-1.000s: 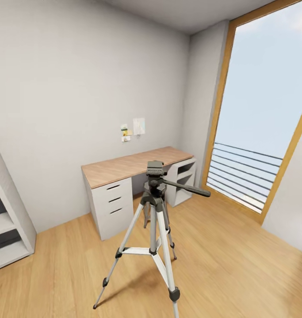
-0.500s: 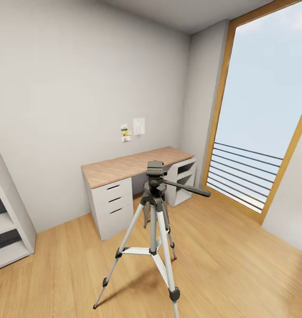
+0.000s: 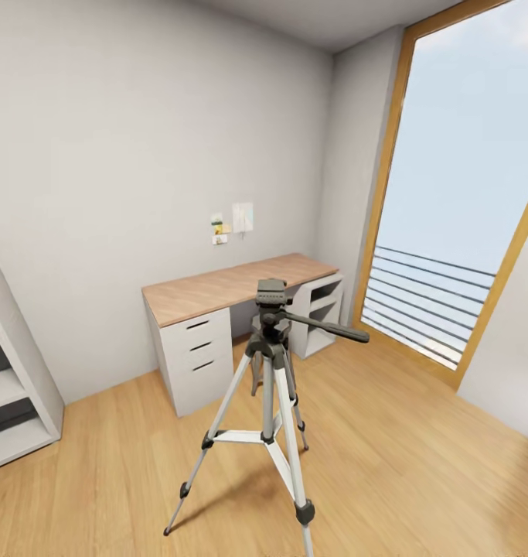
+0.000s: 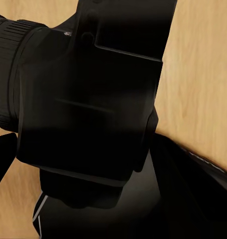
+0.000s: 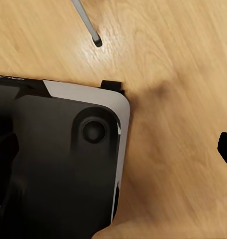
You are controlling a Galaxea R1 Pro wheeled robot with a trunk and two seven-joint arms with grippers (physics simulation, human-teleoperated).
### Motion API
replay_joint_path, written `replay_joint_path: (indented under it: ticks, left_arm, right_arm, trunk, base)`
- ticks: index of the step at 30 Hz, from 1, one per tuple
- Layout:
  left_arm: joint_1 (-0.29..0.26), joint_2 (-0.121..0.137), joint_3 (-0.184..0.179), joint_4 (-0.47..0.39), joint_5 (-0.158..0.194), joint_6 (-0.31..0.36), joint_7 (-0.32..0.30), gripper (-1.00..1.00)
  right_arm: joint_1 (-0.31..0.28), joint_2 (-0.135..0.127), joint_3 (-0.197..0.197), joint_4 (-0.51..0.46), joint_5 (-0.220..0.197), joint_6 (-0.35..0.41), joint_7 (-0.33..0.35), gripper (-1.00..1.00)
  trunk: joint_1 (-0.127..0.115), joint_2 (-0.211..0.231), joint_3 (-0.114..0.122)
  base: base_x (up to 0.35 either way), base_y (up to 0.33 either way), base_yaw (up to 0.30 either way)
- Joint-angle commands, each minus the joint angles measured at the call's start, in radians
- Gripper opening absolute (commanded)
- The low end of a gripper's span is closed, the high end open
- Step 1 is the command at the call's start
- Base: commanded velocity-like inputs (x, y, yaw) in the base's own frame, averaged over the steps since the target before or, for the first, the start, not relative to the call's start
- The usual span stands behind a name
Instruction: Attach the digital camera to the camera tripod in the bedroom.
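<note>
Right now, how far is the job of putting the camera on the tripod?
Done: the robot faces the tripod in the bedroom. In hand: the left wrist view shows the camera close up, apparently held. Left: the tripod's head carries nothing, so mounting remains.

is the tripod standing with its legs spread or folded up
Spread and upright. The tripod stands on the wood floor in front of the desk, its three legs splayed apart, and nothing is mounted on its head.

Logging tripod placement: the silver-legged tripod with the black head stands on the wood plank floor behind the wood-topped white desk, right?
Not behind. In the head view the silver-legged tripod stands on the wood plank floor in front of the wood-topped white desk, nearer the robot.
</note>
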Motion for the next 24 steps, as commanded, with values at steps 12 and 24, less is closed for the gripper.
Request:
replay_joint_path:
  ticks: [12, 24]
  left_arm:
    - [-0.001, -0.001, -0.009, 0.000, 0.005, 0.000, 0.002, -1.00]
    - [-0.001, 0.000, -0.009, 0.000, 0.005, 0.000, 0.002, -1.00]
  right_arm:
    - [-0.001, 0.000, -0.008, 0.003, 0.009, -0.006, 0.002, 1.00]
    - [-0.001, 0.000, -0.008, 0.003, 0.009, -0.006, 0.001, 1.00]
  trunk:
    - [0.000, -0.001, -0.020]
    - [0.000, -0.001, -0.039]
  base:
    - [0.000, 0.000, 0.000]
    - [0.000, 0.000, 0.000]
